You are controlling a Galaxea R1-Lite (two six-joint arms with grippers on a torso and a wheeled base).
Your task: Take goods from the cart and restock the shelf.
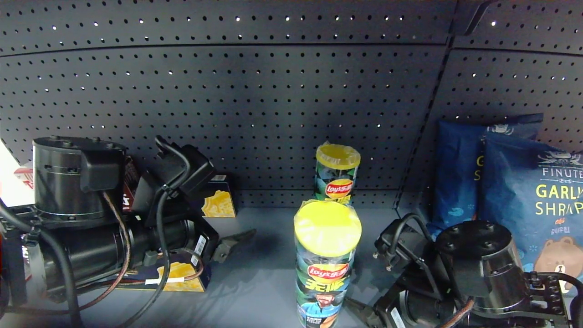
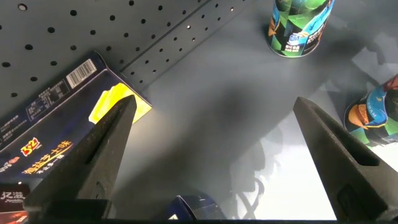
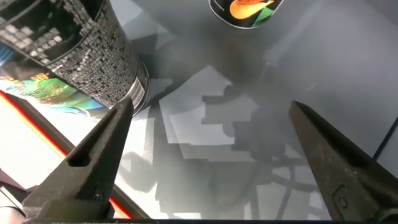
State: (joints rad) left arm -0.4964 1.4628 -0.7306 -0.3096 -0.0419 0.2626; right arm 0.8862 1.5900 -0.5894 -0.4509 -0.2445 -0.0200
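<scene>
front chip can [image 1: 325, 269] upright on the shelf [image 1: 255, 282], ahead of the rear can [image 1: 337, 175]; right fingers [image 3: 93, 155] spread, empty, just beside it: a sideways brush could topple it. left fingers [image 2: 93, 155] spread, empty.

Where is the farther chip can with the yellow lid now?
In the head view, this cylindrical yellow-lidded chip can stands upright near the black perforated back panel, just behind the nearer matching can.

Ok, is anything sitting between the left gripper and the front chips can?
Nothing visible. The open left gripper faces the front chips can across bare shelf floor. The rear can stands farther back by the pegboard, off that line.
</scene>
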